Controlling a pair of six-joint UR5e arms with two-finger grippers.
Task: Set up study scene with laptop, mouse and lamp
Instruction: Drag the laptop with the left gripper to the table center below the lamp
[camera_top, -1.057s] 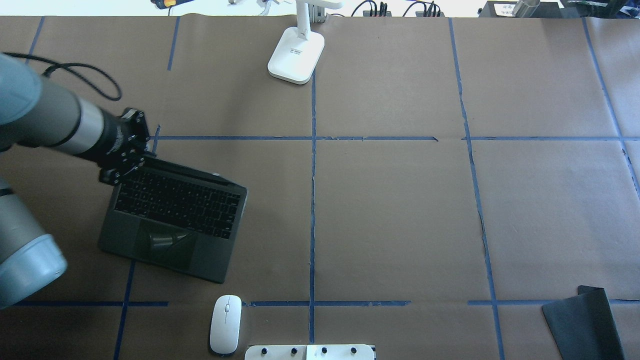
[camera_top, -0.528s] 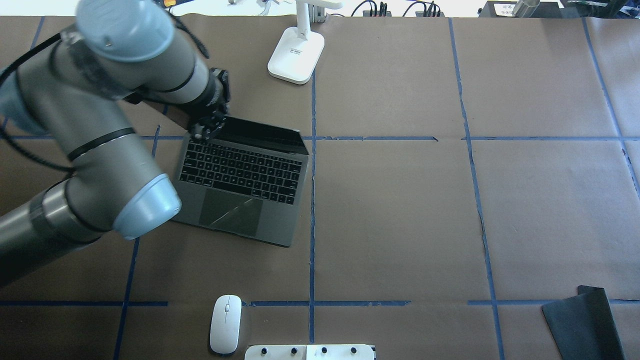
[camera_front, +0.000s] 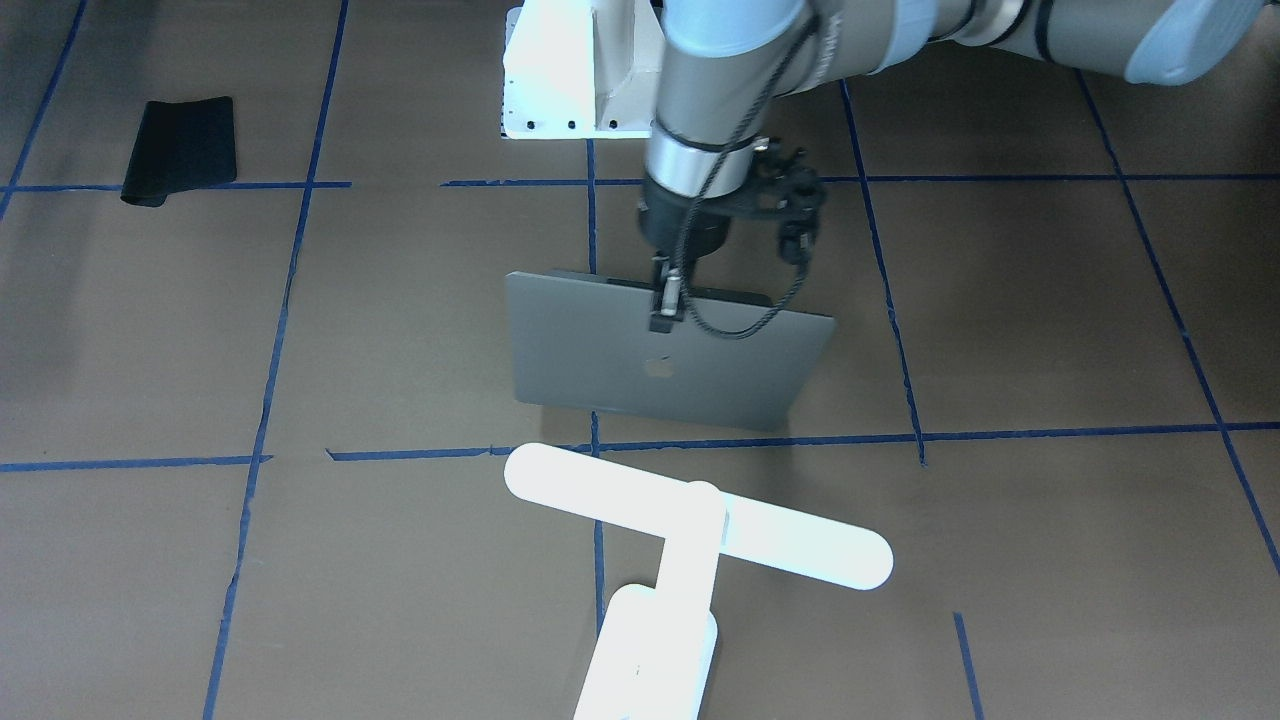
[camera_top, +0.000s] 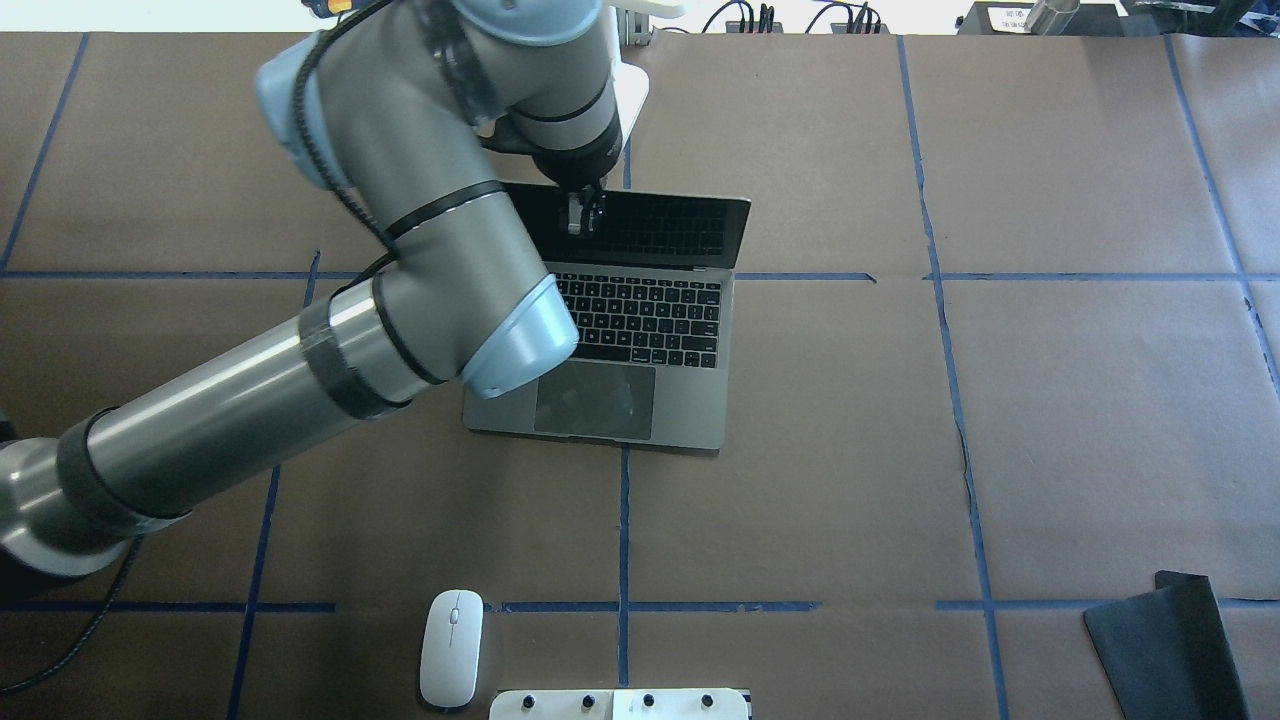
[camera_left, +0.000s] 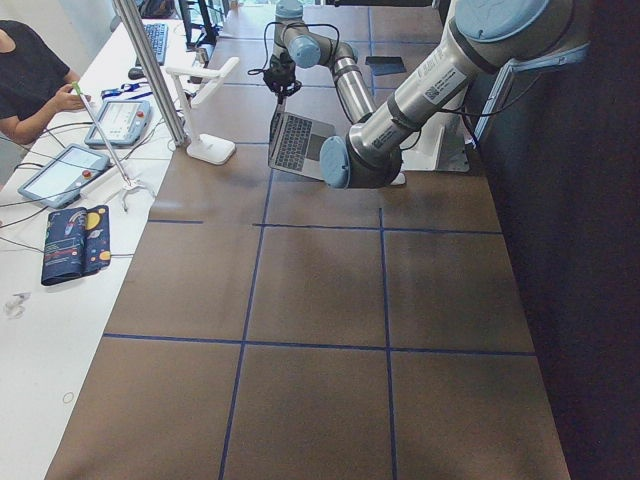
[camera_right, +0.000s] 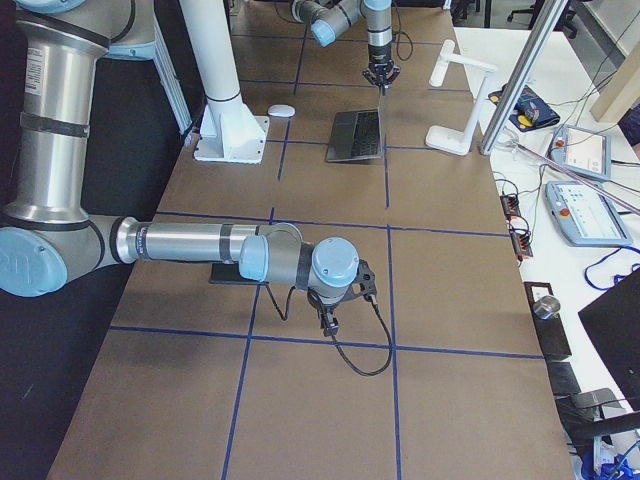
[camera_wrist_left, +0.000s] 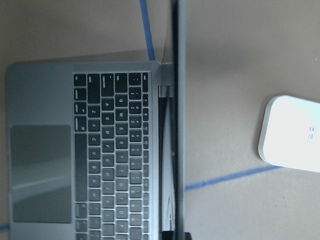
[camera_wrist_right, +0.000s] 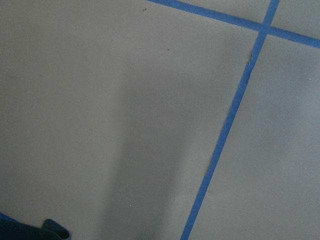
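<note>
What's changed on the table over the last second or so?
The left gripper, clamped on the lid of the laptop, dragged it rightward and away from the robot to mid-table, squaring it before the lamp. The mouse, lamp and black mat stayed put.

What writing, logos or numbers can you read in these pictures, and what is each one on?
No word or number reads clearly.
Apple logo, a sign without letters: on the lid of the laptop.
Key legends on its keyboard: too small to read.
Printed label on the base of the lamp: blurred, unreadable.
</note>
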